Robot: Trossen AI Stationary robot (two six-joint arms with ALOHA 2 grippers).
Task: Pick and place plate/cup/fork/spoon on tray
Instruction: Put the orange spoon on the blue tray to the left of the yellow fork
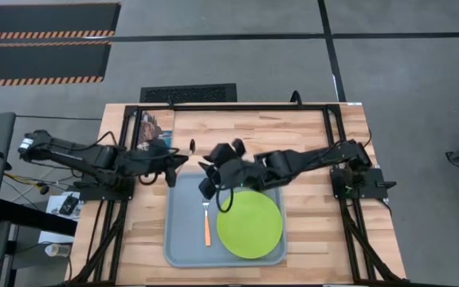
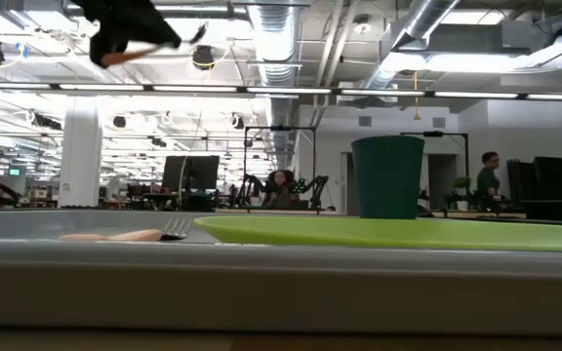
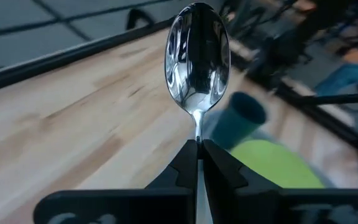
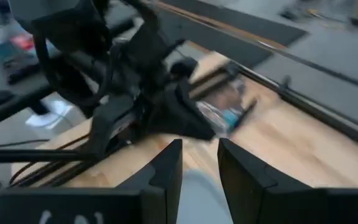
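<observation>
Shiny metal, pale wood, smooth plastic

The spoon (image 3: 197, 59) has a bright, shiny metal bowl that works like a mirror. The counter (image 1: 309, 131) is pale wood with lines of grain. The plate (image 1: 250, 223) looks like smooth green plastic, and the tray (image 1: 186, 231) like smooth, dull grey-blue plastic. The fork (image 1: 206, 223) has silver metal tines and an orange handle. The left gripper (image 3: 199, 163) is dull black.
</observation>
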